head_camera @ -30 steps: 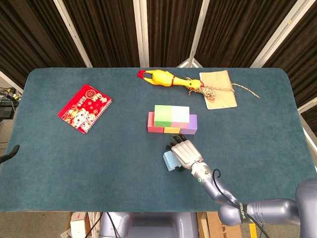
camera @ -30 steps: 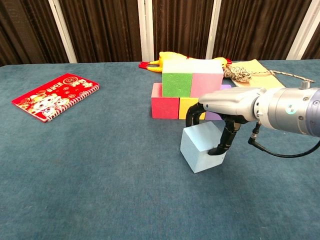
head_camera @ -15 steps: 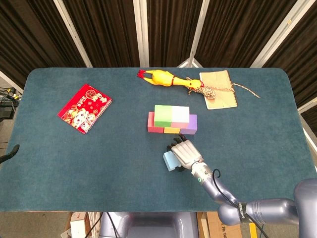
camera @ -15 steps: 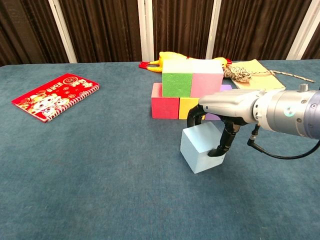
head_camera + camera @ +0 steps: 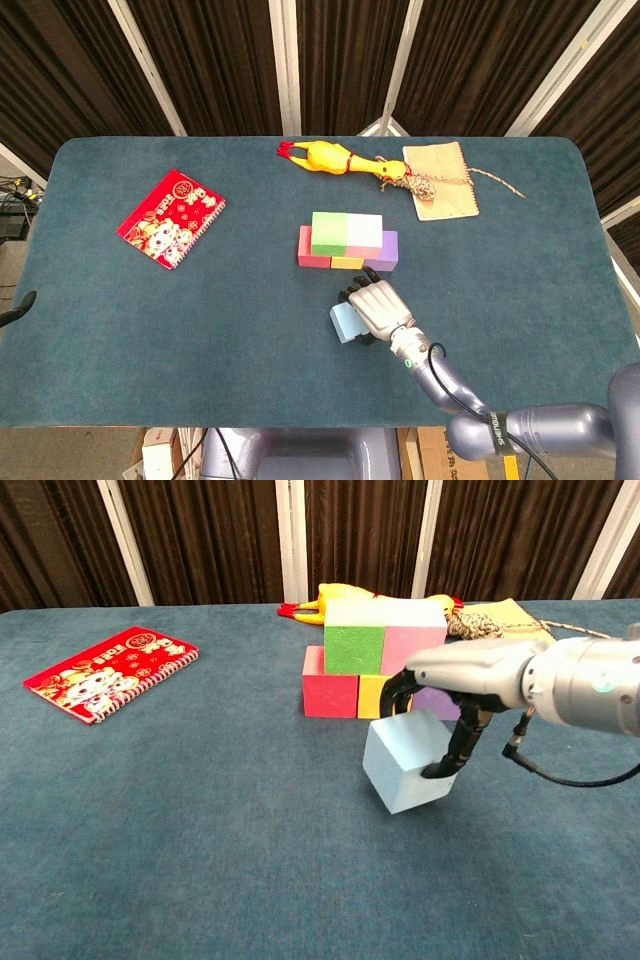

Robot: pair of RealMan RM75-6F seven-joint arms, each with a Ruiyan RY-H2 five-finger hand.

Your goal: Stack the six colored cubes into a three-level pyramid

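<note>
Right hand grasping light-blue cube, tilted, just in front of the stack. Behind: red cube, yellow cube and purple cube in a row on the desk, green cube and pink cube on top.

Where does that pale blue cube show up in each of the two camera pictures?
Head view: light blue cube lies below centre, just left of the right hand that grips it.
Chest view: it sits right of centre, under the hand.
Shared landmark: the five-cube stack directly behind it.
</note>
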